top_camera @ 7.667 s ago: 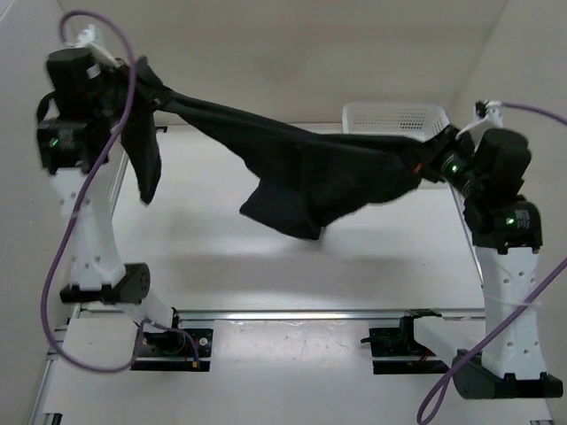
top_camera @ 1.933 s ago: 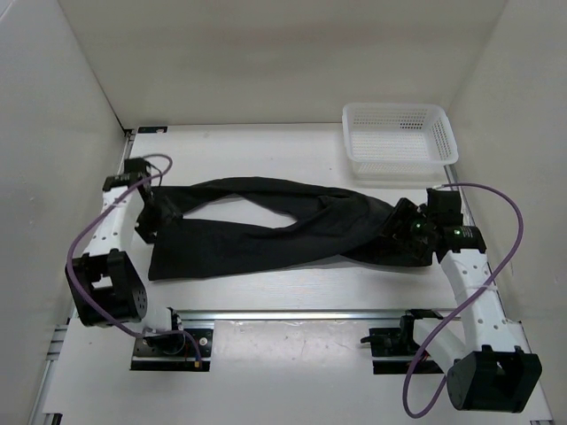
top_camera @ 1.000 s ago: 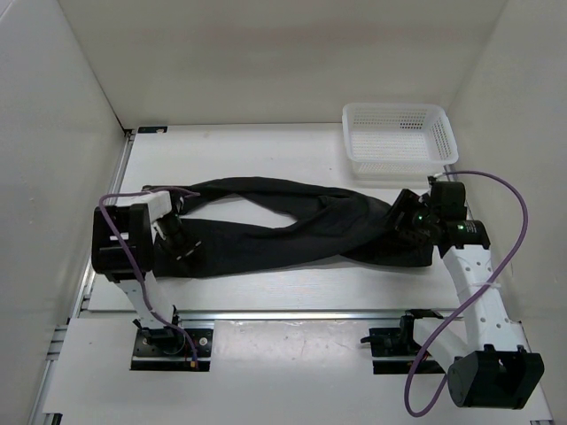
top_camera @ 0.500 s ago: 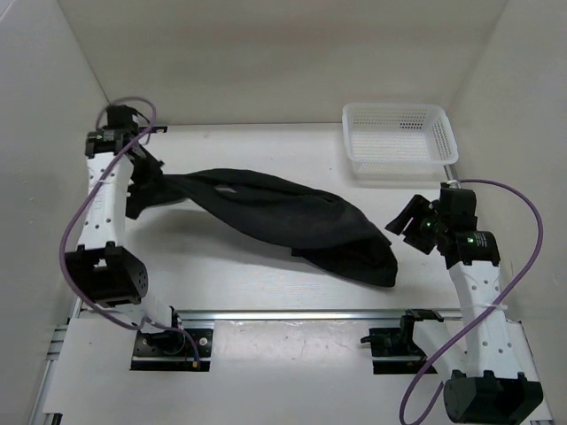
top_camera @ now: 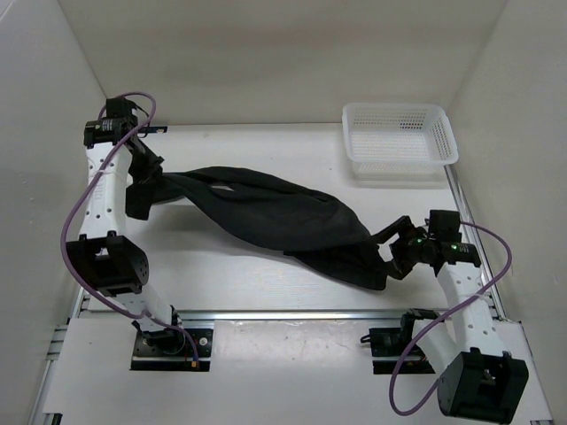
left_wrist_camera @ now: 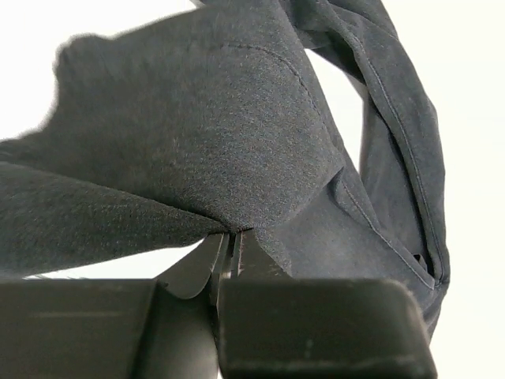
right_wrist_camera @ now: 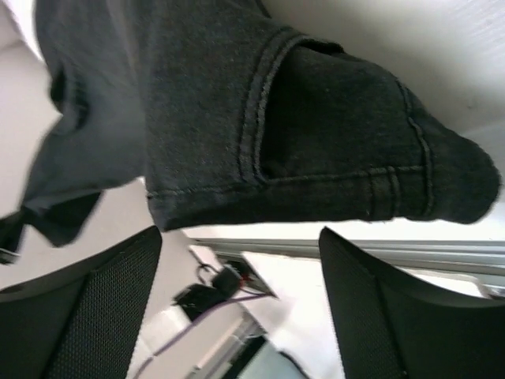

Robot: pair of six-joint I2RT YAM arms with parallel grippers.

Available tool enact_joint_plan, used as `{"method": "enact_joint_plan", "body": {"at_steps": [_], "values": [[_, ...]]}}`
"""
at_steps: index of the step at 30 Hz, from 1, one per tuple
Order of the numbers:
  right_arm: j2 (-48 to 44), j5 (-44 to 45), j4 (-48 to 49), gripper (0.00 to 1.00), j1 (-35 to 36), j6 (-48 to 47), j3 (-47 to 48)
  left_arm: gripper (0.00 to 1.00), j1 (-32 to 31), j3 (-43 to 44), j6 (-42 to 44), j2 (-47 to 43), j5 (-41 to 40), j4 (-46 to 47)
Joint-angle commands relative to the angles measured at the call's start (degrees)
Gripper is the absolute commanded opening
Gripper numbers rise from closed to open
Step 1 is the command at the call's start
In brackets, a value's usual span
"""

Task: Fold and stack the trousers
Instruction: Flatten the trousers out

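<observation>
Barely shifted since half a second ago, the trousers [top_camera: 275, 212] lie bunched in a slanting band across the table [top_camera: 221, 274], from left rear to right front, and the right gripper [top_camera: 391, 254] has come in against their right end. Its jaws stand wide apart, holding nothing, with the hemmed cloth just beyond the fingertips. At the left end the left gripper [top_camera: 147, 181] is pinched tight on a raised fold, and the white basket [top_camera: 399, 133] sits well apart at the right rear.

Black trousers [right_wrist_camera: 316, 134] — end effector [right_wrist_camera: 241, 235] agape.

top: overhead, whole table [top_camera: 266, 150] | wrists: close-up | shared: trousers [top_camera: 292, 217]
</observation>
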Motion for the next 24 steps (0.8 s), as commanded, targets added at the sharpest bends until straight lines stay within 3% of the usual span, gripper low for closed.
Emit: {"method": "enact_joint_plan", "body": {"at_steps": [1, 6, 12, 15, 16, 17, 19, 24], "values": [[-0.7, -3.9, 3.6, 0.86, -1.5, 6.6, -1.5, 0.1, 0.6, 1.3, 1.3, -2.0, 1.2, -0.4], [-0.2, -4.1, 4.8, 0.92, -4.2, 8.9, -2.8, 0.1, 1.1, 2.5, 2.8, -2.0, 1.9, -0.4], [3.1, -6.6, 18.8, 0.88, -5.7, 17.9, -10.9, 0.1, 2.4, 3.1, 3.3, -2.0, 2.4, -0.4], [5.8, -5.2, 21.0, 0.68, -5.7, 18.0, -12.5, 0.1, 3.1, 2.6, 3.3, -1.5, 3.7, -0.4], [5.8, -4.5, 21.0, 0.56, -5.7, 18.0, -12.0, 0.1, 3.6, 3.3, 3.3, -0.7, 3.7, -0.4], [5.8, -3.8, 21.0, 0.26, -5.7, 17.5, -11.4, 0.1, 3.6, 3.3, 3.3, 0.1, 4.5, -0.4], [7.1, -0.6, 18.7, 0.03, -7.1, 13.8, -6.0, 0.1, 3.6, 5.7, 3.3, 1.0, 5.5, -0.4], [15.8, 8.2, 15.4, 0.0, -8.4, 2.3, 20.7, 0.1, 3.6, 15.4, 3.3, 6.9, 6.9, -0.4]]}}
